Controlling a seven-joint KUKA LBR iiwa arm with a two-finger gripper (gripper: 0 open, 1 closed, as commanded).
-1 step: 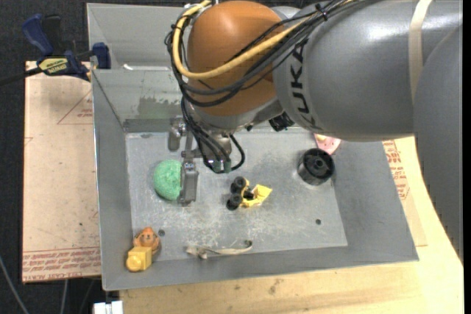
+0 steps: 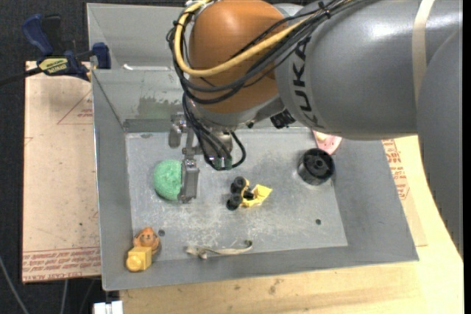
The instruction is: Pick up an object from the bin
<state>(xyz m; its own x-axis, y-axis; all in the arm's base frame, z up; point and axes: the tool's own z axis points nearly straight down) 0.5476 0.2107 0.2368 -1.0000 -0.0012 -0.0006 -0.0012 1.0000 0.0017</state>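
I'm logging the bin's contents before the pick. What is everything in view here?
soft lump: one, green, left of the bin's middle, beside the gripper
small toy: one, black and yellow, near the middle of the floor
round cap-like piece: one, black, right part of the floor
small figure: one, yellow and orange, lower left corner
thin strip: one, pale, along the lower edge
partly hidden thing: one, pink, under the arm at right
bin: one, grey metal
gripper: one, grey, at the lump's right side
arm: one, grey, orange cover, from the right
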